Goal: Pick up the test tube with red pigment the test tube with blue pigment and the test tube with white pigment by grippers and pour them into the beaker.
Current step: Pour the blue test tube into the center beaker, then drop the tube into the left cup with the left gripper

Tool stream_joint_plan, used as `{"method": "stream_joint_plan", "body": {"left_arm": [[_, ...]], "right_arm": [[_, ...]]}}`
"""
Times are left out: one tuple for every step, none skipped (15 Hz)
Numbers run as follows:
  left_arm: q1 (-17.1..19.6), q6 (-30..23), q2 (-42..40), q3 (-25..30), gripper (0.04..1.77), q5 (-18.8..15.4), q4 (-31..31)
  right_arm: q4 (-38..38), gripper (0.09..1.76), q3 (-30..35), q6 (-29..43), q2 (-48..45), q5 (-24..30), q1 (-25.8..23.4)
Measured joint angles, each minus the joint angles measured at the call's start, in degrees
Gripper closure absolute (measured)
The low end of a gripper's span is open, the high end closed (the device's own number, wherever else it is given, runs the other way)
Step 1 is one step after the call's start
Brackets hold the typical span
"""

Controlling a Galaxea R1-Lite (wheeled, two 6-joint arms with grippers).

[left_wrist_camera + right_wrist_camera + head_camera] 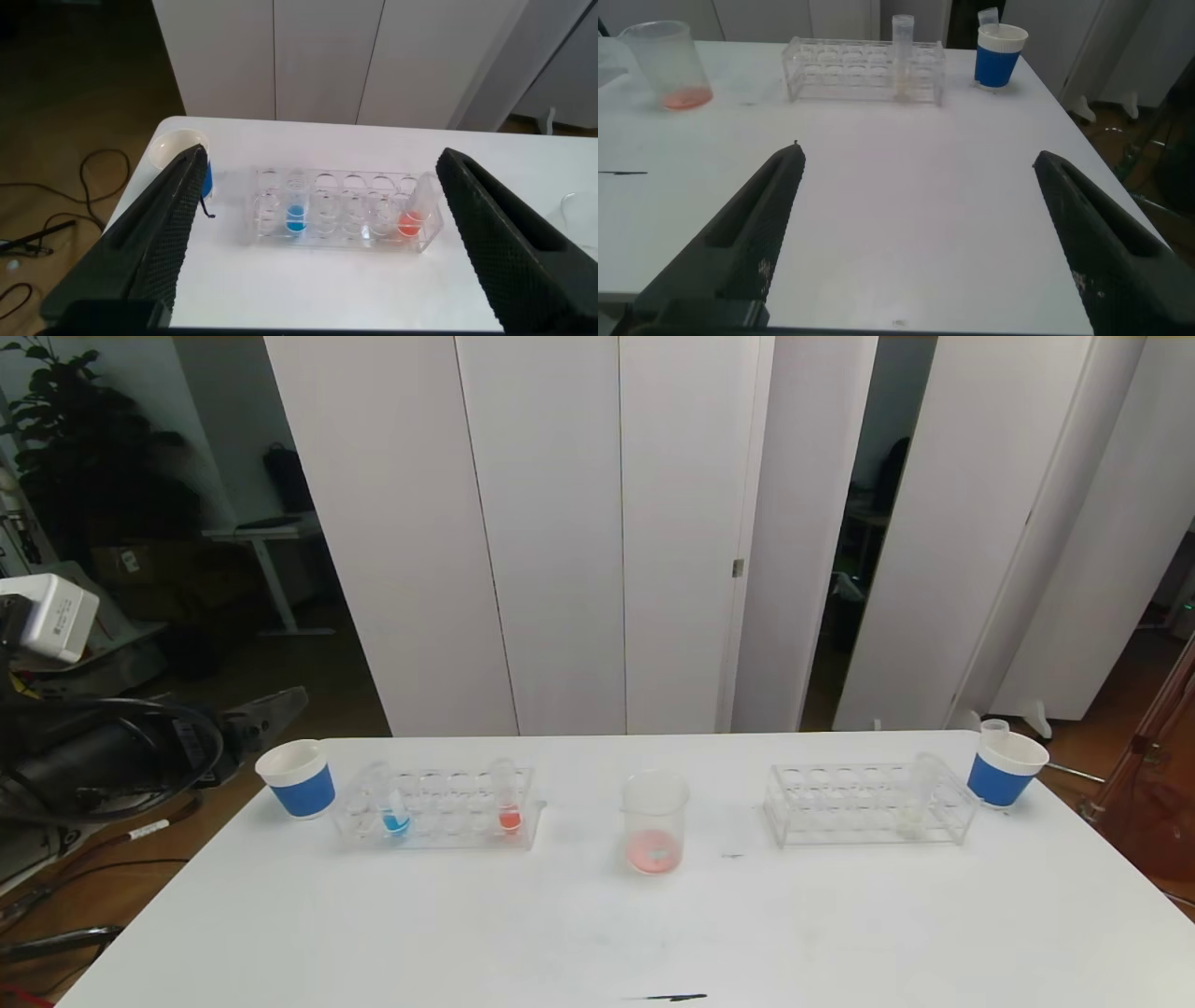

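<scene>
Head view: beaker (654, 821) at counter (597, 933) centre; blue-pigment tube (393, 814) in left rack (439, 807), white-pigment tube (915, 798) in right rack (868, 803). Left gripper (318, 243) and right gripper (915, 233) fingers spread wide, holding nothing.

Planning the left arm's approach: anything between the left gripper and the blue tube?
Nothing visible. In the left wrist view the left gripper is open and faces the left rack over bare table. The test tube with blue pigment stands in it; a paper cup sits off to one side.
</scene>
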Motion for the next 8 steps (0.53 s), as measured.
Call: {"method": "stream_joint_plan", "body": {"left_arm": [[-0.2, 0.0, 2.2, 1.4, 0.06, 0.0, -2.2], [-0.4, 0.0, 4.3, 2.9, 0.06, -0.1, -5.0], [-0.4, -0.4, 6.5, 4.5, 0.06, -0.2, -8.2], [-0.7, -1.1, 8.4, 6.0, 0.06, -0.4, -10.9], [-0.8, -1.5, 10.2, 7.4, 0.06, -0.4, -13.0], [-1.2, -1.9, 11.9, 9.0, 0.06, -0.4, -15.2], [-1.5, -2.0, 13.6, 10.3, 0.06, -0.4, -17.6], [-1.8, -2.2, 15.3, 11.4, 0.06, -0.4, -20.1]], "right_arm": [[0.0, 0.1, 0.0, 0.0, 0.0, 0.0, 0.0], [0.0, 0.1, 0.0, 0.0, 0.0, 0.0, 0.0], [0.0, 0.1, 0.0, 0.0, 0.0, 0.0, 0.0], [0.0, 0.1, 0.0, 0.0, 0.0, 0.0, 0.0], [0.0, 0.1, 0.0, 0.0, 0.0, 0.0, 0.0], [0.0, 0.1, 0.0, 0.0, 0.0, 0.0, 0.0], [0.0, 0.1, 0.0, 0.0, 0.0, 0.0, 0.0], [0.0, 0.1, 0.0, 0.0, 0.0, 0.0, 0.0]]}}
